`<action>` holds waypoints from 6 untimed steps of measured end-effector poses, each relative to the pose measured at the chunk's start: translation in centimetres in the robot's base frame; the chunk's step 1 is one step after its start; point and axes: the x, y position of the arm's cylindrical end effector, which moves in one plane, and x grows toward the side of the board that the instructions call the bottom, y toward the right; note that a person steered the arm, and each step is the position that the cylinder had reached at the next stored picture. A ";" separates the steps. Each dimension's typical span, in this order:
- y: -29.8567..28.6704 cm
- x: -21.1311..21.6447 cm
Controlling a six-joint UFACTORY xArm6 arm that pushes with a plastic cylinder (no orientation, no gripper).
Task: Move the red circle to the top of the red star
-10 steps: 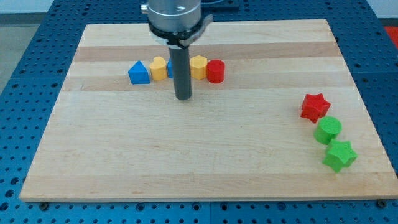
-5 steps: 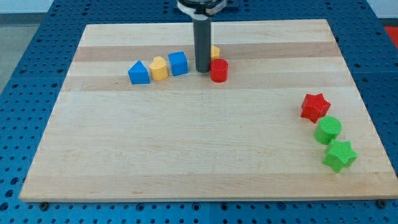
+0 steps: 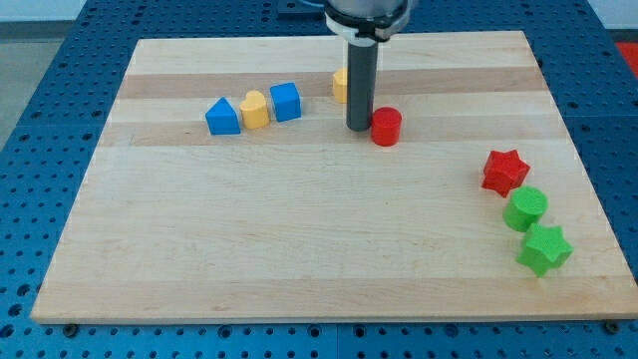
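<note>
The red circle [image 3: 386,127] lies on the wooden board [image 3: 299,229], right of centre in the upper half. My tip [image 3: 359,127] stands just left of it, touching or nearly touching its left side. The red star [image 3: 504,172] lies far to the view's right, lower than the circle, near the board's right edge. The rod partly hides a yellow block [image 3: 341,85] behind it.
A green circle [image 3: 525,208] and a green star [image 3: 544,248] lie just below the red star. At the upper left a blue triangle-like block [image 3: 222,117], a yellow block [image 3: 256,109] and a blue cube [image 3: 285,101] form a row.
My tip went up and right into the gap between the blue cube and the red circle, then came down and right. The red circle has been pushed to the right and slightly down, away from the yellow block.
</note>
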 end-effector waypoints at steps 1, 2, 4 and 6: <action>2.0 0.9; 4.5 1.6; 8.9 1.7; 12.0 1.9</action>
